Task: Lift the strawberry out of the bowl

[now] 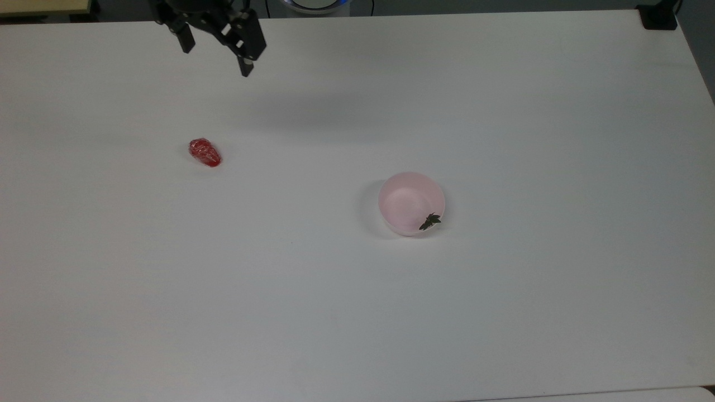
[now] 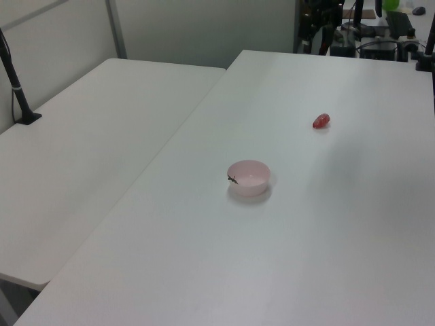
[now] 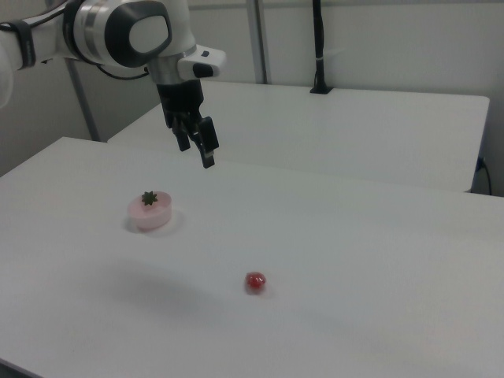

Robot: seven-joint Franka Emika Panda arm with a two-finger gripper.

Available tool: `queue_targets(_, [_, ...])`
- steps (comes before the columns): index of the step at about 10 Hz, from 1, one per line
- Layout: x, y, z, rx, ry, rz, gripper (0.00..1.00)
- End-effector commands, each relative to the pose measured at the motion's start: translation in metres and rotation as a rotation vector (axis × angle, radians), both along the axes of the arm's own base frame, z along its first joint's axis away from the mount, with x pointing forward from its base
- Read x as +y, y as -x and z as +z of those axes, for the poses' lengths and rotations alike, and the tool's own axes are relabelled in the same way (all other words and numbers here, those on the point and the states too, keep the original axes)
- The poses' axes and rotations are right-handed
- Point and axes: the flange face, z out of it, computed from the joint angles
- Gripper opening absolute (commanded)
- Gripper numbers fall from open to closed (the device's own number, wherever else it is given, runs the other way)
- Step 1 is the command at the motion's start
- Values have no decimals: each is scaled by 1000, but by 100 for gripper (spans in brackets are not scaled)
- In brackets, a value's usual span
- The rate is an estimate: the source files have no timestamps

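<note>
gripper hanging high above the table, fingers spread wide, holding nothing | strawberry lying on the table, well apart from the bowl | leaf sitting on bowl rim

one strawberry, one bowl, one leaf piece

arm: white Panda, reaching in from the right view's upper left, wrist bent downward | gripper: raised well above the bench, pointing down, slightly tilted | fingers: black, spread apart, nothing between them | place: far left in the top view; probably near the far edge.
</note>
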Motion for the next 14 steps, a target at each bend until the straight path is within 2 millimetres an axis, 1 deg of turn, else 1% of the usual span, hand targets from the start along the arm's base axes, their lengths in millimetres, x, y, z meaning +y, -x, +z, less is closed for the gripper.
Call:
queue_targets(1, [22,8,15,-3,-4,33,100])
queue_targets(2, [39,8,15,-2,2,84,100])
queue_targets(3, [46,6,14,-3,4,140,100])
queue_targets(5, [65,8,8,12,15,309,100])
queue_targets(9, [70,9,11,3,29,336,100])
queue_targets(10, [70,14,17,-6,28,334,100])
queue_targets(14, [70,12,15,-6,28,326,100])
